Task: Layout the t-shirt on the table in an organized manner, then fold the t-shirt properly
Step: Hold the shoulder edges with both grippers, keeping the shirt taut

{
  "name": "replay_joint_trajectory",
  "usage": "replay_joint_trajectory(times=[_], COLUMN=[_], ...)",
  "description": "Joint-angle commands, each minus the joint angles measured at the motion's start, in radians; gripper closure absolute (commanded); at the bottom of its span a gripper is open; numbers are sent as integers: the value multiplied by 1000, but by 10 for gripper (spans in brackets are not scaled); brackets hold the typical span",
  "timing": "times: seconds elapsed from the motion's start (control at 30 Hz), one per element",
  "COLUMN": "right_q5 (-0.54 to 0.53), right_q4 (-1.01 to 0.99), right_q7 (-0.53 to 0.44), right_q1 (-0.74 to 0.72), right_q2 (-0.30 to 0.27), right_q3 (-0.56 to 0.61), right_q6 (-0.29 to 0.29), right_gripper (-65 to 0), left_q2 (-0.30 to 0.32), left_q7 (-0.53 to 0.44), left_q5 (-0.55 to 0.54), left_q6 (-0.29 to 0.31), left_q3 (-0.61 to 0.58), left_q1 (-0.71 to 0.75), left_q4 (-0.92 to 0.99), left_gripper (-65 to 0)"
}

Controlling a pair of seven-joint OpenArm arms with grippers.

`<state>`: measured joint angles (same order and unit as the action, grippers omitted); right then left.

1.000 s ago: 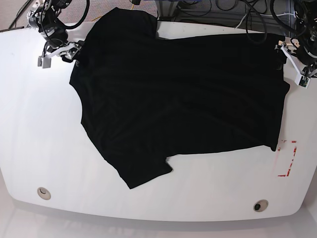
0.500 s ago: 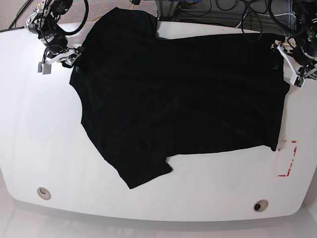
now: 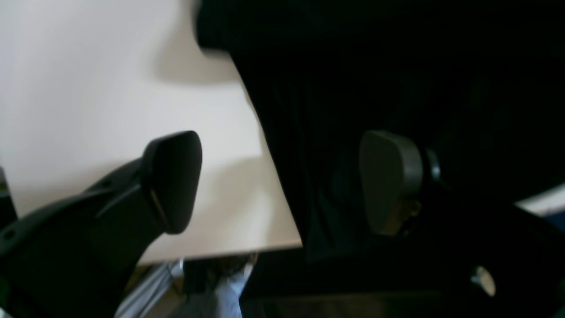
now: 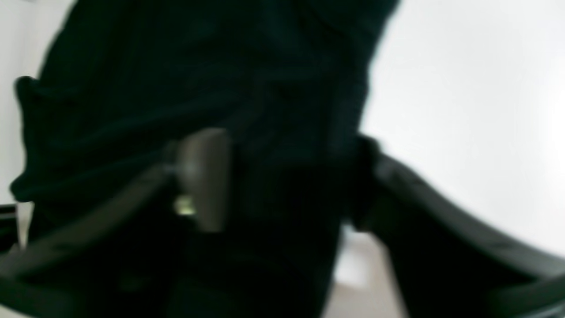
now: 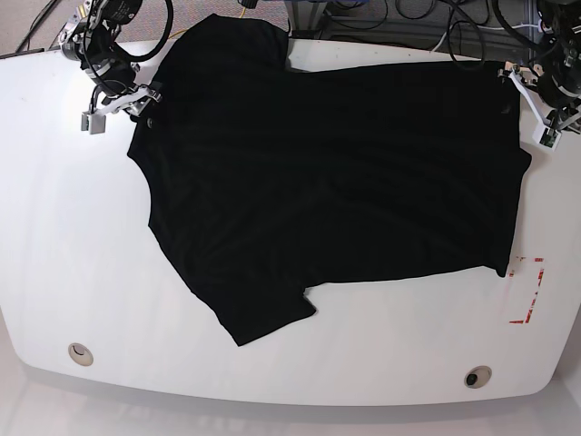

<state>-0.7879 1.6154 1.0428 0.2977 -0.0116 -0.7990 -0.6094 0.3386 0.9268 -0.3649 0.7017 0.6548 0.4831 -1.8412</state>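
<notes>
Fingers (image 3: 174, 181) of both arms straddle t-shirt (image 5: 336, 173) edges on the table (image 5: 73, 254).

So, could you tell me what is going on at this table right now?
A two-armed robot is working on a black t-shirt spread on the white table. The left gripper is open, straddling the shirt's edge at the far corner. The right gripper has cloth between its fingers at the other far end. No fold has been made.

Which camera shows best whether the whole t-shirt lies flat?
The base view: the t-shirt shows whole, spread across the table. The left wrist view shows only one edge, the right wrist view a blurred bunched bit.
</notes>
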Motion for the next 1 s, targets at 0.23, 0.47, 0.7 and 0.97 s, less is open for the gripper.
replay_joint_trajectory(times=[0.23, 0.47, 0.7, 0.97], right_q5=[-3, -1, -1, -1], right_q4=[12, 12, 12, 10], right_q7=[4, 4, 4, 4], right_q1=[2, 2, 2, -1], right_q2=[-12, -14, -14, -14], right_q3=[-1, 7, 45, 46], right_q6=[-2, -2, -2, -2], right_gripper=[-3, -3, -3, -3], left_q2=[11, -2, -3, -37], left_q7=[-16, -10, 93, 107], left_q5=[-9, -9, -9, -9], left_q6=[-4, -4, -4, -4], left_q3=[90, 133, 132, 119], left_q1=[82, 110, 105, 102], left_q4=[-18, -13, -13, -13], left_gripper=[-454, -482, -542, -547])
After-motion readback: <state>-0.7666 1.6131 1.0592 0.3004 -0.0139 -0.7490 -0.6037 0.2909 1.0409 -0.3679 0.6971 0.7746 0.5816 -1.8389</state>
